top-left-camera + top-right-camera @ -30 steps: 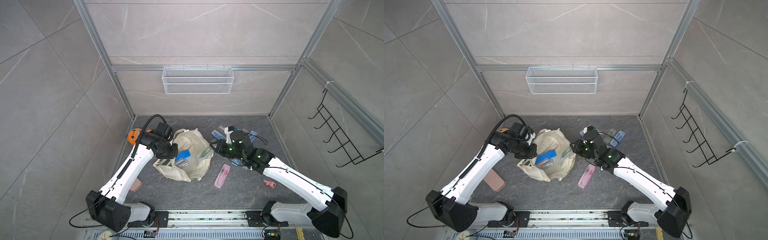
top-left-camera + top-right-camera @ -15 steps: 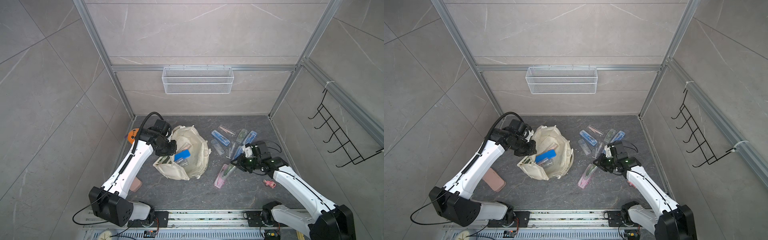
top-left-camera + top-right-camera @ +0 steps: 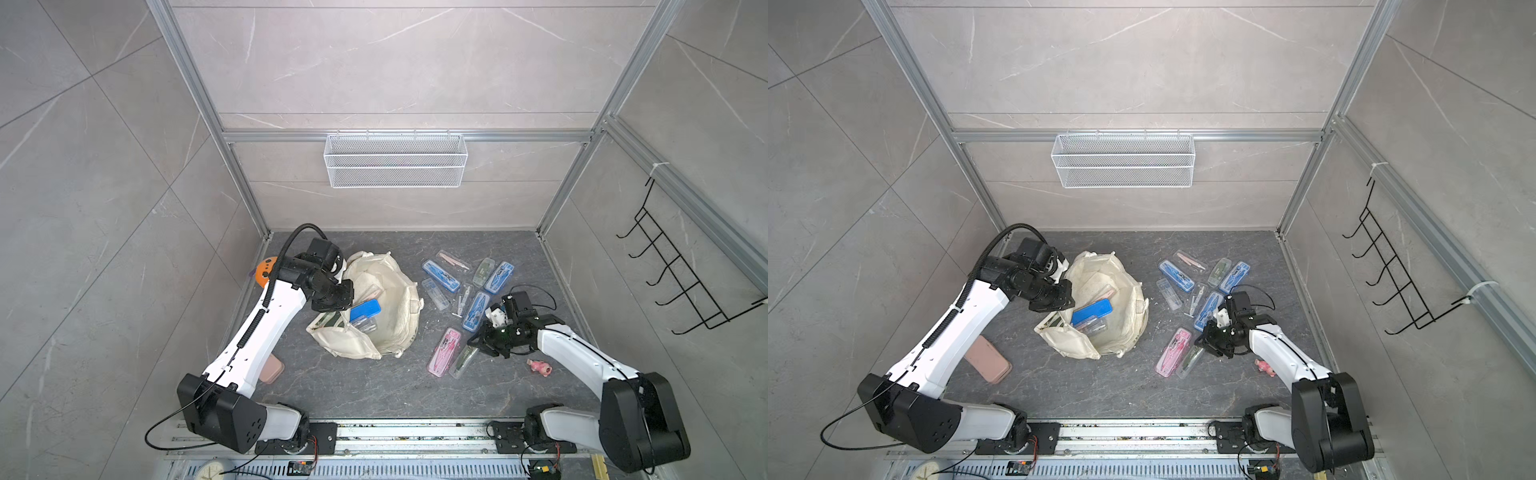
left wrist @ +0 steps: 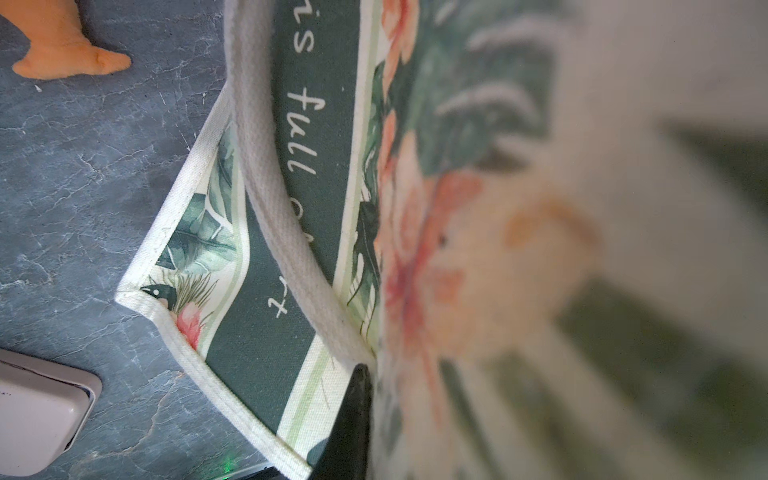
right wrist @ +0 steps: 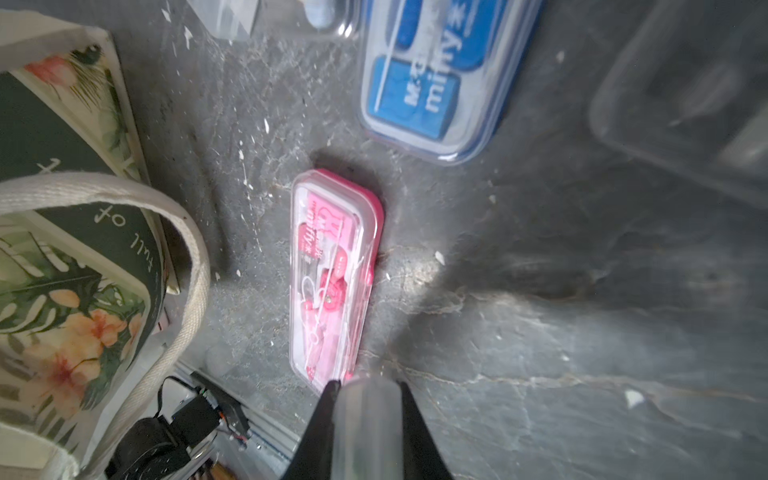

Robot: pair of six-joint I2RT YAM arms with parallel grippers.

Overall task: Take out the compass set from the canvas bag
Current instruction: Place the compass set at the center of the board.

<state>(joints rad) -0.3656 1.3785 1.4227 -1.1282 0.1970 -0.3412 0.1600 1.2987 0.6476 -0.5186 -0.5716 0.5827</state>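
1. The left arm (image 3: 270, 328) rises from its base on the front rail and slants toward the back. Its wrist bends inward to the near-side rim of the canvas bag (image 3: 399, 316).
2. The left gripper (image 3: 343, 297) sits at that rim with its jaws nearly together, pinching the bag's fabric. In the left wrist view one black finger (image 4: 355, 399) presses against the printed cloth just beside a cream loop handle (image 4: 266, 166).
3. The canvas bag (image 3: 1125, 316) slumps on the dark stone floor (image 3: 374, 386) between the two arms, with its mouth gaping upward. A blue compass set (image 3: 365, 309) lies inside it.
4. The right arm (image 3: 577, 353) folds from its black shoulder block at the front. Its white forearm runs inward and low, and the wrist points toward the bag.
5. The right gripper (image 3: 476, 345) stands narrow, and its two black fingers (image 5: 324, 411) flank the end of a clear, green-tinted compass set (image 3: 463, 360).
6. That set is outside the bag, just beside a pink compass set (image 3: 444, 352) that lies flat on the floor. I cannot tell whether the green-tinted set's far end rests on the floor.
7. More blue and clear cases (image 3: 476, 311) lie scattered on the floor behind the right gripper, toward the back wall.
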